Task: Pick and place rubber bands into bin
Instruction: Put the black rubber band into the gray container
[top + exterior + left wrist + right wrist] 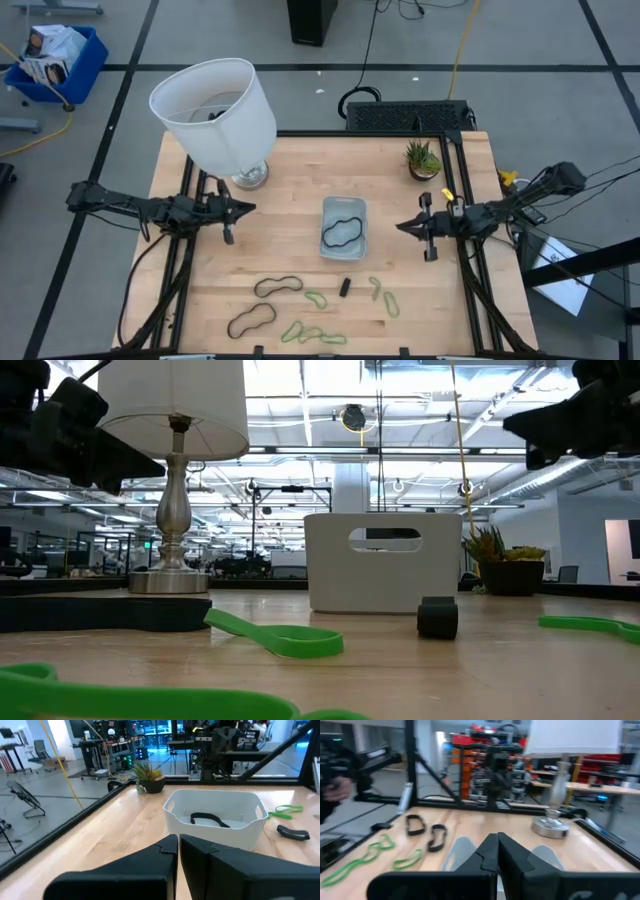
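— Hovering where, exactly?

— My left claw (244, 208) hangs above the left half of the table (300, 170), just near of the lamp (218, 115); my right claw (402, 227) hangs above the right half. Both point inward at the bin (344, 227) between them.

— How wide are the fingers?

— Narrow on both. In my left wrist view the two dark fingers (145, 865) stand together with only a thin slit between. In my right wrist view the fingers (485, 855) meet tip to tip. Neither holds or touches anything.

— And the bands?

— One black band (341, 232) lies inside the bin, curled on its floor. The others are on the wood toward the near edge: two black loops (277, 287) at the near left, green loops (312, 334) along the near edge, more green loops (384, 296) to the near right. A small black block (344, 287) sits among them, just near of the bin.

— What about room to move?

— The wood between each claw and the bin is open. The lamp stands at the far left, just beside my left arm. A small potted plant (422, 160) sits at the far right corner. Dark frame rails (186, 250) run along both the left and right table edges, under my arms.
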